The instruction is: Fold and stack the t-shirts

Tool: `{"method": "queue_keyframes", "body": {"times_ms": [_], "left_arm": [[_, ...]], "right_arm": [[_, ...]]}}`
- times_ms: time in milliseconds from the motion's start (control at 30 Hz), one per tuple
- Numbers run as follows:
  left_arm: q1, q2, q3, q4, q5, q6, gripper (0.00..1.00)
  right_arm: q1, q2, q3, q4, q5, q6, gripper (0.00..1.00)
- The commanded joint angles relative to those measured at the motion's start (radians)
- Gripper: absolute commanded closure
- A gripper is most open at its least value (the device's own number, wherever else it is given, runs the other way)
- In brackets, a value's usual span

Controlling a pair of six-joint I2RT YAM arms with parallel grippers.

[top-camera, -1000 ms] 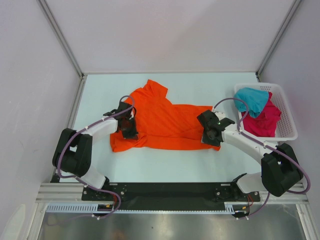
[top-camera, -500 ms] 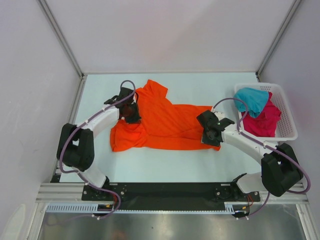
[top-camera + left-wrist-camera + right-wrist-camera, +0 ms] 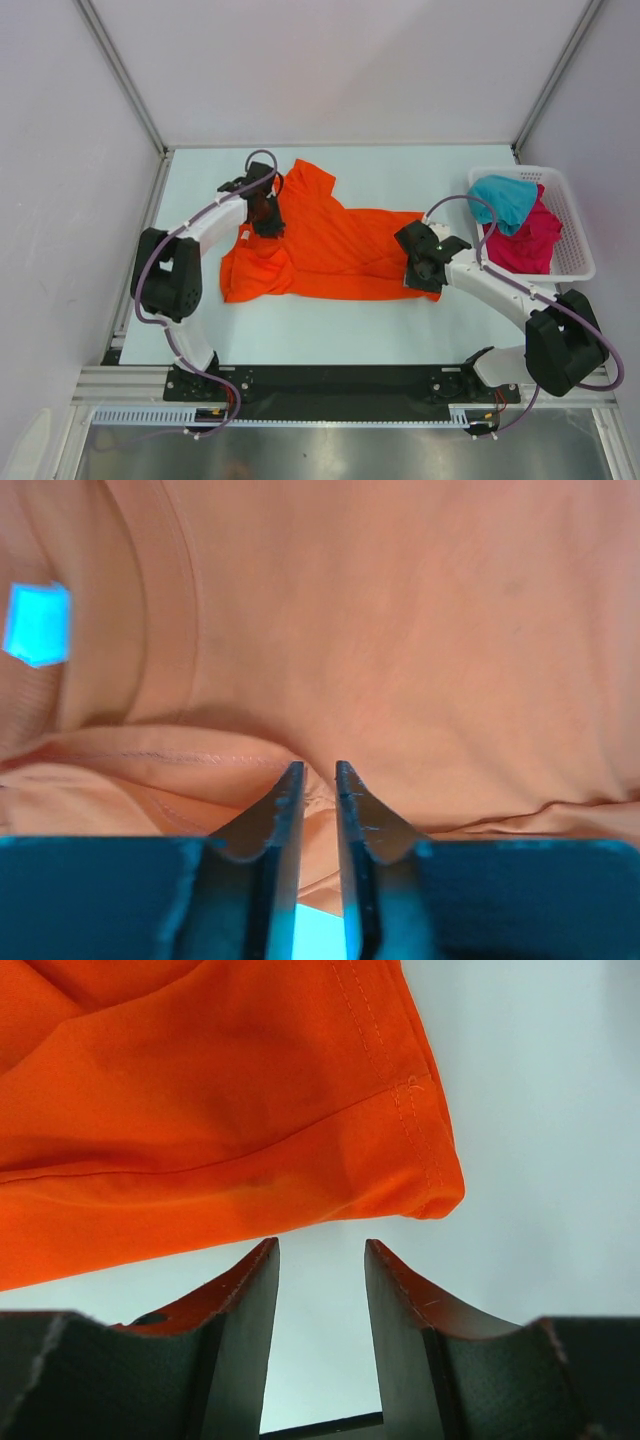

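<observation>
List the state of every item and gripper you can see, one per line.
orange t-shirt: spread out on the table, creased, not folded
teal t-shirt: bunched up in the basket, on top
pink t-shirt: crumpled in the basket, partly under the teal one
left gripper: jaws narrowly apart over the orange cloth
right gripper: open, empty, just off the shirt's hem corner

Top view: bright, even, diffuse light. Only faint, soft-edged shadows fall on the counter (image 3: 400, 330). No glare, sharp edge to edge.

Left wrist view: orange shirt (image 3: 420, 630) washed out and pale, soft focus. Left fingers (image 3: 285, 815) dark and underexposed.

Right wrist view: colour saturated, stitching crisp, thin shadow under the hem. Right fingers (image 3: 245, 1300) slightly soft.
</observation>
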Motion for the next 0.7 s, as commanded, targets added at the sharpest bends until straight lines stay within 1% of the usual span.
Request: {"method": "queue_keyframes", "body": {"times_ms": [0,67,100,167,200,267,300,333,367,400,433,467,533,600,667], "left_arm": [[0.038,-0.018,0.168,-0.025,-0.039,0.030,0.66],[0.058,-0.024,0.209,-0.005,-0.027,0.045,0.55],[0.064,-0.028,0.233,0.044,0.005,0.070,0.42],[0.083,-0.030,0.247,0.108,0.064,0.093,0.32],[0.092,-0.016,0.264,0.170,0.157,0.105,0.33],[0.129,0.037,0.288,0.216,0.240,0.096,0.38],[0.141,0.062,0.322,0.251,0.312,0.073,0.48],[0.165,0.090,0.335,0.277,0.341,0.058,0.53],[0.178,0.119,0.348,0.300,0.384,0.041,0.53],[0.187,0.184,0.382,0.339,0.426,0.007,0.53],[0.204,0.218,0.396,0.368,0.509,-0.013,0.53],[0.210,0.275,0.407,0.400,0.538,-0.033,0.52],[0.221,0.324,0.431,0.489,0.591,-0.089,0.50],[0.224,0.390,0.465,0.567,0.619,-0.137,0.50],[0.229,0.456,0.497,0.612,0.654,-0.174,0.51]], "right_arm": [[0.004,-0.013,0.087,-0.002,0.036,-0.050,0.54],[-0.017,0.010,0.119,0.013,0.053,-0.076,0.51],[-0.027,0.020,0.160,0.018,0.056,-0.104,0.50],[-0.063,0.059,0.206,0.033,0.035,-0.138,0.47],[-0.077,0.076,0.252,0.038,0.021,-0.164,0.47],[-0.109,0.099,0.308,0.038,-0.005,-0.184,0.48],[-0.116,0.119,0.334,0.035,-0.008,-0.192,0.48],[-0.120,0.125,0.382,0.030,-0.002,-0.204,0.48],[-0.122,0.127,0.400,0.030,-0.002,-0.210,0.48],[-0.123,0.122,0.417,0.032,0.000,-0.218,0.48],[-0.122,0.116,0.435,0.032,-0.003,-0.231,0.47],[-0.123,0.112,0.443,0.030,-0.003,-0.238,0.46],[-0.123,0.090,0.449,0.026,-0.003,-0.247,0.43],[-0.120,0.073,0.440,0.018,-0.011,-0.258,0.42],[-0.113,0.046,0.418,0.023,-0.016,-0.261,0.41]]}}
